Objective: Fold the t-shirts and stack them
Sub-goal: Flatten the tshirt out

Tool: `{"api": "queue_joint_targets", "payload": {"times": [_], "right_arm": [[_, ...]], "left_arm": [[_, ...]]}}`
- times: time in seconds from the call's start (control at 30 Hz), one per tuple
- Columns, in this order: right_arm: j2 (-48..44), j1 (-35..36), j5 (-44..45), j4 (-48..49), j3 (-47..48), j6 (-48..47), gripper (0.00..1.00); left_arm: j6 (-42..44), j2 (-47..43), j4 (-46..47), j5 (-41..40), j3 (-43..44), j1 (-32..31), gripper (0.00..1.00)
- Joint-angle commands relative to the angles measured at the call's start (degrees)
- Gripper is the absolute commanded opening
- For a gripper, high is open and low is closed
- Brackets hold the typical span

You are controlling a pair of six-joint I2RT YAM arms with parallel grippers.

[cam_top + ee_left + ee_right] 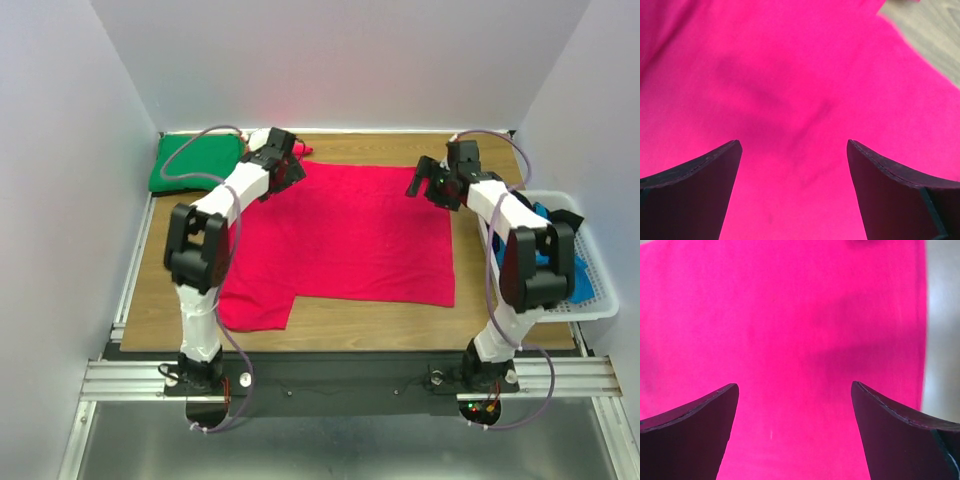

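Red t-shirt [350, 235] spread flat on worktop [500, 322].
Left end effector [288, 165] wide open over its far-left corner, right end effector [427, 182] wide open over far-right edge, nothing gripped; green t-shirt [190, 160] folded far left.

The left arm [212, 215] rises from its base at the near edge, folds at a black elbow, and sends its white forearm forward and to the right. It ends in the left gripper [292, 166], which is tipped downward. The right arm [515, 235] stands much the same (its elbow pushed out to the right side), with the forearm angling forward and left to the right gripper [428, 186], also pointing down. The two grippers sit well apart, roughly level with each other. In both wrist views the dark, curved fingers [700, 190] are spread wide, tips far from one another, jaws fully parted
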Motion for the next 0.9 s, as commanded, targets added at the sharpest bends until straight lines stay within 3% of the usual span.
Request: {"api": "queue_joint_targets", "payload": {"times": [0.0, 0.23, 0.57, 0.73, 0.87], "right_arm": [[7.7, 1.6, 2.3, 0.9, 8.6, -5.5, 1.0], [22.3, 2.6, 7.1, 0.4, 22.7, -6.9, 1.0], [38.3, 1.7, 22.6, -0.1, 43.0, -8.0, 1.0], [43.4, 0.5, 19.8, -0.6, 51.1, -10.3, 1.0], [38.8, 0.6, 16.1, -1.2, 48.5, -13.0, 1.0]], "left_arm": [[10.7, 9.3, -1.8, -2.1, 14.6, 0.8, 0.98], [15.7, 20.2, -1.8, 2.2, 27.8, 4.5, 0.98], [18.6, 24.7, 0.9, 6.1, 31.1, 8.8, 0.99], [19.6, 25.8, 2.8, 8.7, 32.9, 8.8, 0.99], [19.5, 25.9, 2.8, 9.6, 33.7, 8.8, 0.99]]}}
